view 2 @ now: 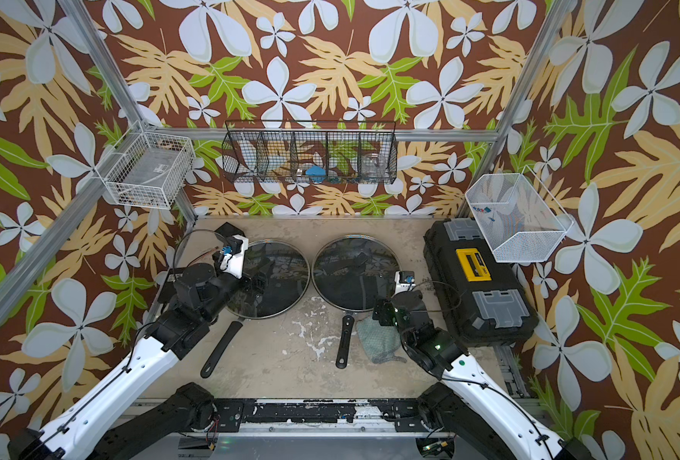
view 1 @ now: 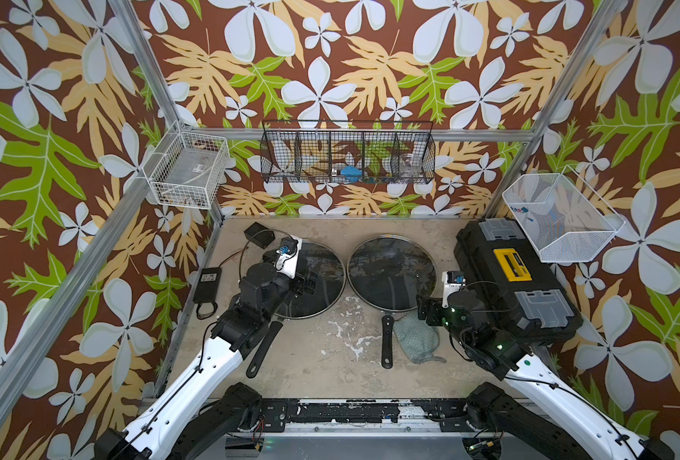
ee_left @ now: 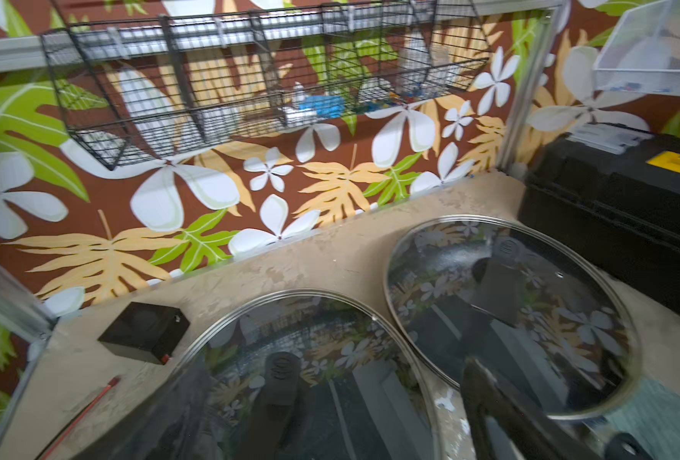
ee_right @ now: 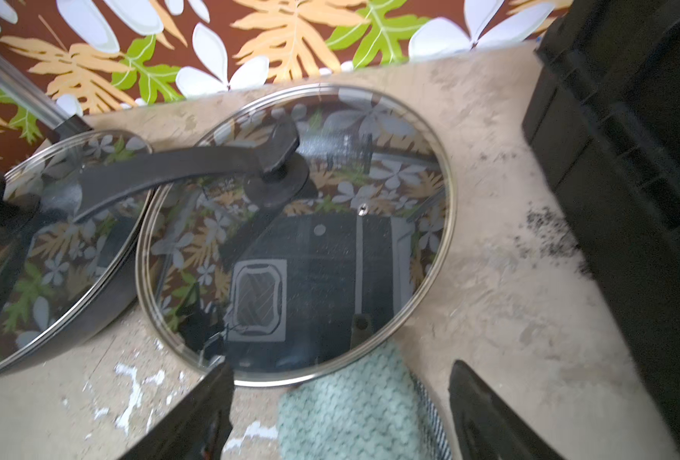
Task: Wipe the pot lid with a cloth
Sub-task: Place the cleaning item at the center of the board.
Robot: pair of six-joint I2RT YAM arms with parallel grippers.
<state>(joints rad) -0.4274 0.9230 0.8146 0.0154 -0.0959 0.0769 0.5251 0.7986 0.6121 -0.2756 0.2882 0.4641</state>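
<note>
Right gripper (ee_right: 342,370) jaws stand apart over the cloth (ee_right: 350,410) — gripping nothing — just beside the pot lid (ee_right: 310,259); left gripper (ee_left: 330,378) jaws stand wide above the second lid (ee_left: 330,330).

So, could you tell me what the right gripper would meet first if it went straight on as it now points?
Probably the near rim of the glass lid ahead, just past the cloth showing between the open jaws of the right gripper; depth is unclear.
</note>
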